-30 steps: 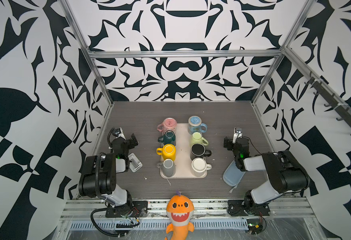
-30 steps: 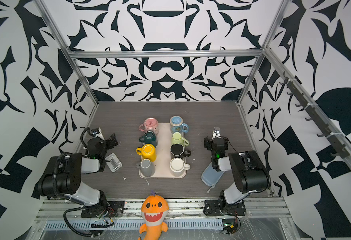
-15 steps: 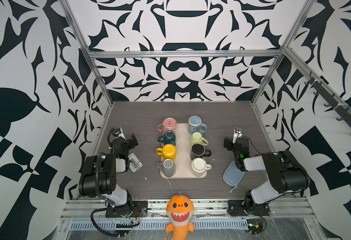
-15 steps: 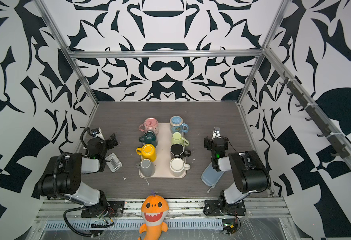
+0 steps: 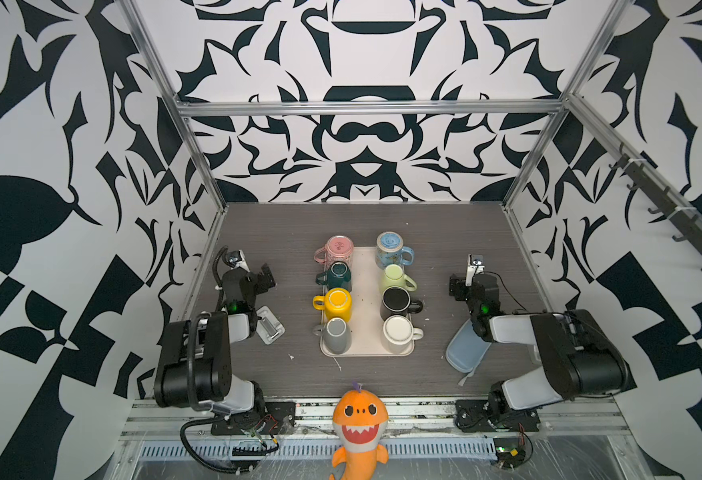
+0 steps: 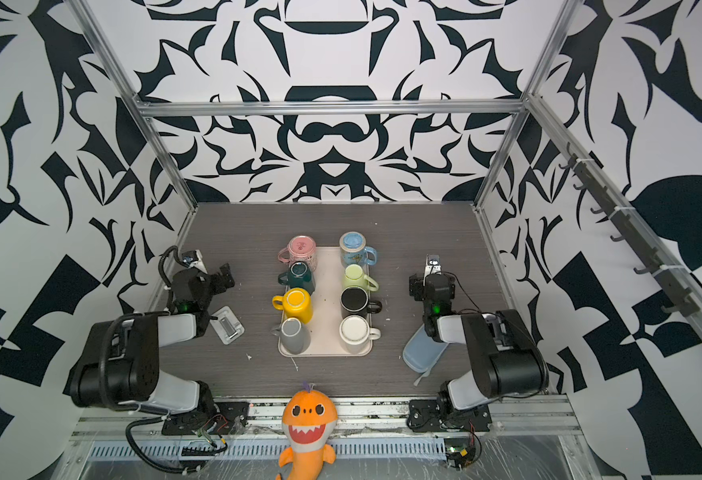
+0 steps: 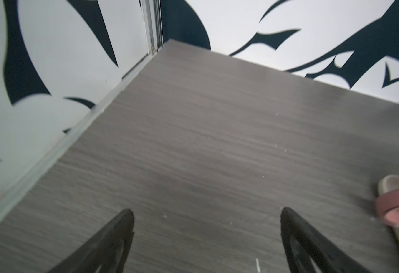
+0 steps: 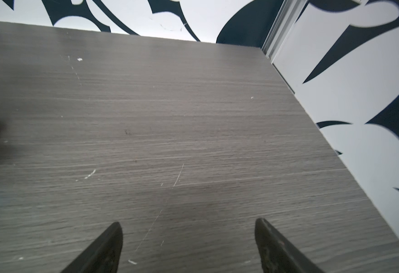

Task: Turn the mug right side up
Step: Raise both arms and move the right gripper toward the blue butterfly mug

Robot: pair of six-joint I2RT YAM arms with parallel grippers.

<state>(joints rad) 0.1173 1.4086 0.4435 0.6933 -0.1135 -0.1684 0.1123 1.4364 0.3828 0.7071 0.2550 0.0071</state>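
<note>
Ceramic mugs [image 5: 332, 305] sit bottoms-up in two rows on a beige tray [image 5: 364, 299] at the centre of the grey table [image 5: 445, 232], every one apparently waiting to be turned upright. Both arms rest well apart from the tray, at either side; the left tool [image 7: 205, 217] and the right tool [image 8: 189, 230] each show jaws spread wide over bare tabletop, holding nothing, so no mug seems chosen yet

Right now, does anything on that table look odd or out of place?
Yes. All eight mugs on the tray seem to stand bottoms up, like the yellow mug. The pink mug overhangs the tray's far corner. An orange shark toy sits at the front rail.
</note>
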